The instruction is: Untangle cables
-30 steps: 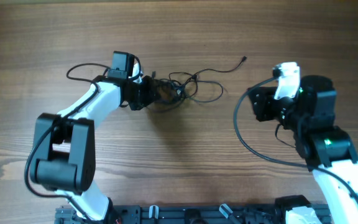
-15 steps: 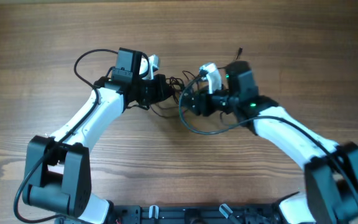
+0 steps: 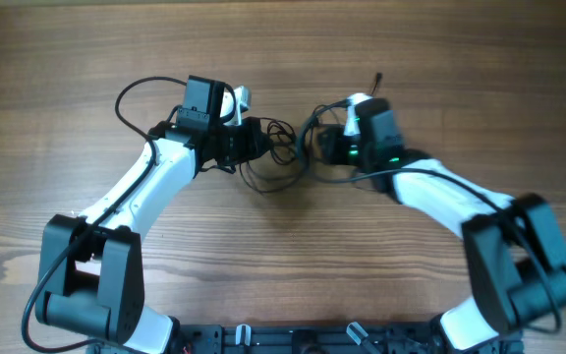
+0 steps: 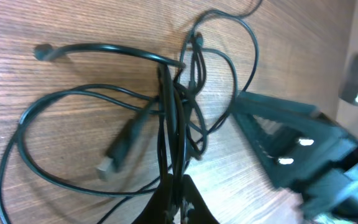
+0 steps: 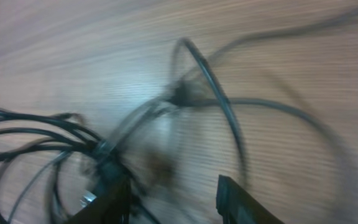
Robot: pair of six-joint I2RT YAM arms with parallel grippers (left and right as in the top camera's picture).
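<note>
Cables [image 4: 171, 124] stay pinched in the left gripper [image 4: 178, 186]; the right gripper [image 5: 173, 199], spread, has swung in beside them, probably to pull.

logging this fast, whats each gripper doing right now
Left gripper: closed on the cables.
Right gripper: open, fingers apart, nothing gripped.

We find the cables [image 4: 168, 112] hanging from the left gripper. The left gripper [image 3: 259, 141] lies left of them, the right gripper [image 3: 317, 146] right.
</note>
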